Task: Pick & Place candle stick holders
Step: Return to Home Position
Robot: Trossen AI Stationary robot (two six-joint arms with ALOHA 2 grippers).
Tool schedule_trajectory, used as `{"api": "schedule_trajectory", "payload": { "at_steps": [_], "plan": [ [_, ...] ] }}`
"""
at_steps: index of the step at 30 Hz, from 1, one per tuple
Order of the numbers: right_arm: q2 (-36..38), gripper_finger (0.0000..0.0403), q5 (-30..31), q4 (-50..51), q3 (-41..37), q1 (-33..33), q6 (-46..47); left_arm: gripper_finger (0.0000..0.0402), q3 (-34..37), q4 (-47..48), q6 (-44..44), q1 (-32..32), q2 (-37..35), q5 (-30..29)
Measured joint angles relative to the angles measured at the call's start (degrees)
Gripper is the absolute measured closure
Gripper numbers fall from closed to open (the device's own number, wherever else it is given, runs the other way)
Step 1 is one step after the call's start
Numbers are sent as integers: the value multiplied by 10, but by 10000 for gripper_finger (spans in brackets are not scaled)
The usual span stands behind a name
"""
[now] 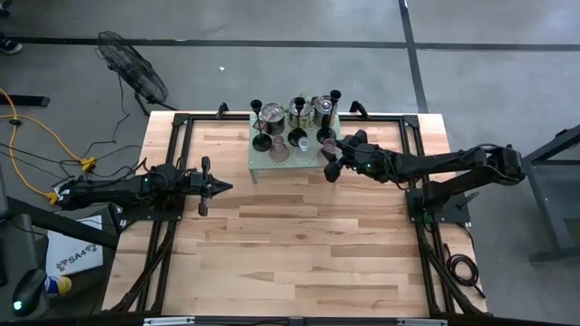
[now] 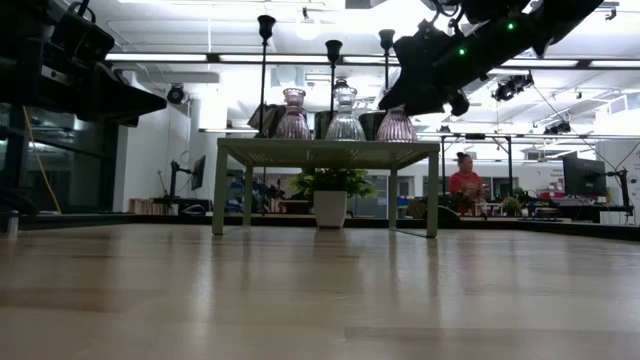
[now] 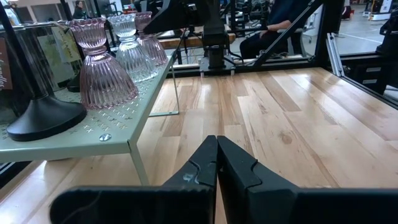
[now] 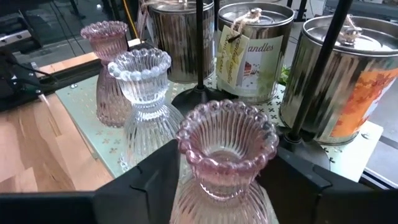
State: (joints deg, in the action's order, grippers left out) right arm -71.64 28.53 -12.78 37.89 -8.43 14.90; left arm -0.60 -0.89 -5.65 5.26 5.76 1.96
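The right gripper stands spread wide, holding nothing, either side of a pink candle holder at the green rack's right front corner. The left gripper, fingers pressed together and empty, hovers near the table's left edge.

This is a robotics lab in an open workshop hall. Two robot arms are mounted at a wooden table on a bare concrete floor. A loose yellow cable and a fan lie beside it. Strip lights hang overhead, and a person sits among monitors behind.
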Motion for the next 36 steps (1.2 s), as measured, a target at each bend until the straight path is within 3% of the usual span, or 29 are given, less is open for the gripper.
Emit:
{"api": "schedule_trajectory", "payload": {
  "at_steps": [8, 22, 36],
  "plan": [
    [10, 171, 0, -7, 0, 0, -1, 402, 0, 0, 0, 0, 0, 0],
    [90, 172, -4, 126, -1, 7, 3, 402, 0, 0, 0, 0, 0, 0],
    [113, 172, -19, 171, -1, 18, 24, 402, 0, 0, 0, 0, 0, 0]
  ]
}}
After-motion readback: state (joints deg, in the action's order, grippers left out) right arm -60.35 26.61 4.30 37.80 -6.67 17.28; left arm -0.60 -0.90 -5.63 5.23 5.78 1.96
